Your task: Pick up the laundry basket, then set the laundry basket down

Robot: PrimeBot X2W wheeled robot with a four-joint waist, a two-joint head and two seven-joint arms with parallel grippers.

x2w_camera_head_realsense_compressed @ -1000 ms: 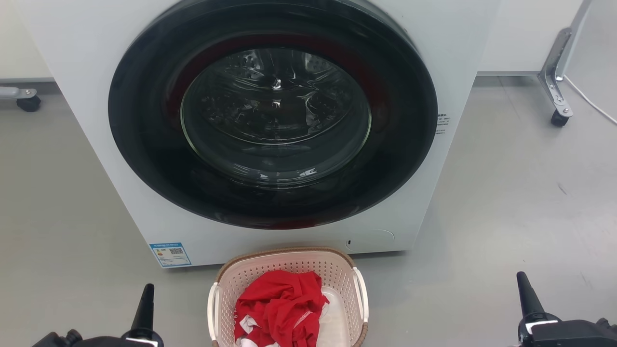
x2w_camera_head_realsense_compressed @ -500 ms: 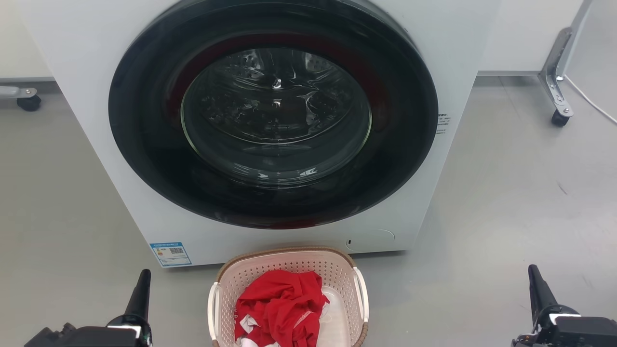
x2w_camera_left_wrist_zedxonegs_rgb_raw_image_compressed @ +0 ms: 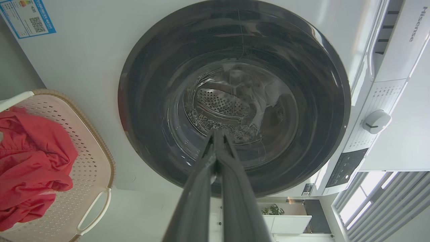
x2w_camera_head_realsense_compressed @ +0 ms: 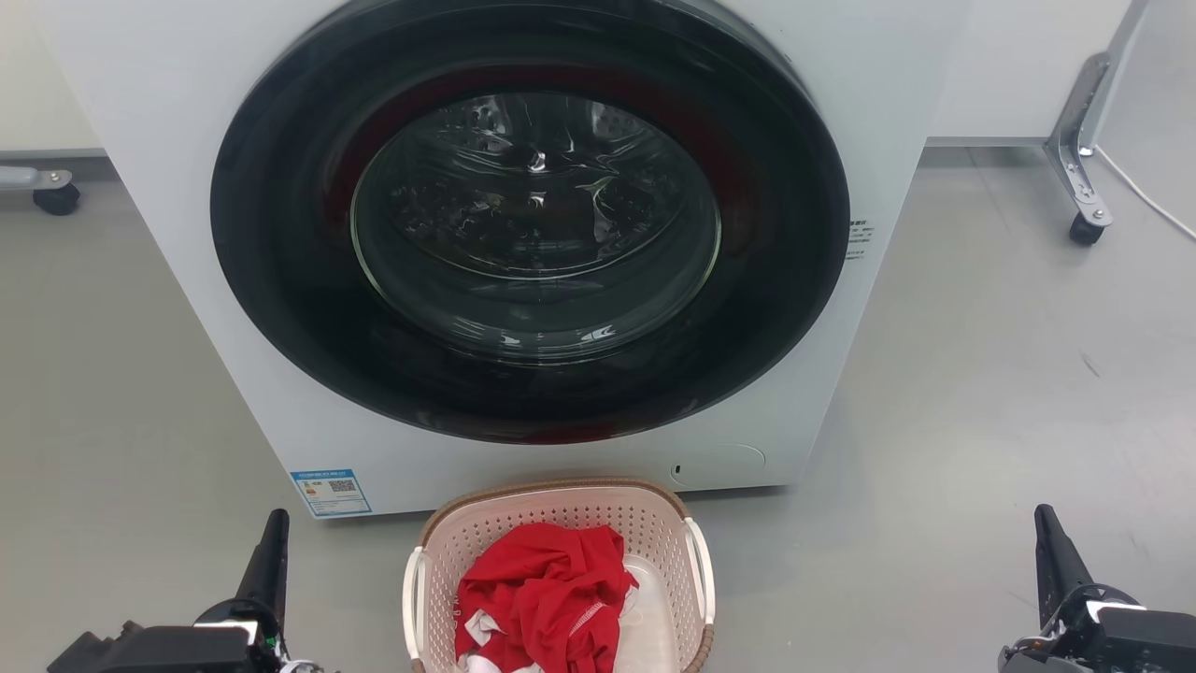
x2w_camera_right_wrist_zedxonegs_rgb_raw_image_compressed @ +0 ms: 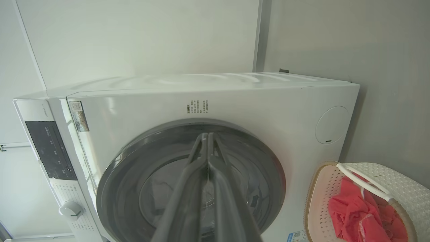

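Note:
The laundry basket (x2w_camera_head_realsense_compressed: 561, 509) is beige-pink perforated plastic with a brown rim and two white side handles. It stands on the floor at the bottom centre, just in front of the washing machine, holding a crumpled red garment (x2w_camera_head_realsense_compressed: 547, 594). My left gripper (x2w_camera_head_realsense_compressed: 271, 551) is shut at the lower left, well clear of the basket's left handle. My right gripper (x2w_camera_head_realsense_compressed: 1048, 542) is shut at the lower right, far from the right handle. The basket (x2w_camera_left_wrist_zedxonegs_rgb_raw_image_compressed: 90, 161) lies at the left of the left wrist view, where my left gripper (x2w_camera_left_wrist_zedxonegs_rgb_raw_image_compressed: 216, 132) is shut. The basket (x2w_camera_right_wrist_zedxonegs_rgb_raw_image_compressed: 396, 188) sits at the lower right of the right wrist view, my right gripper (x2w_camera_right_wrist_zedxonegs_rgb_raw_image_compressed: 205, 136) shut.
A white front-loading washing machine (x2w_camera_head_realsense_compressed: 533, 234) with a closed dark round door fills the space right behind the basket. A metal frame leg on a caster (x2w_camera_head_realsense_compressed: 1084, 229) stands at the right rear, another caster (x2w_camera_head_realsense_compressed: 56, 198) at the left rear. Grey floor spreads on both sides.
Both grippers have drifted outward, the left one to the left and the right one to the right. The basket and the garment have not moved.

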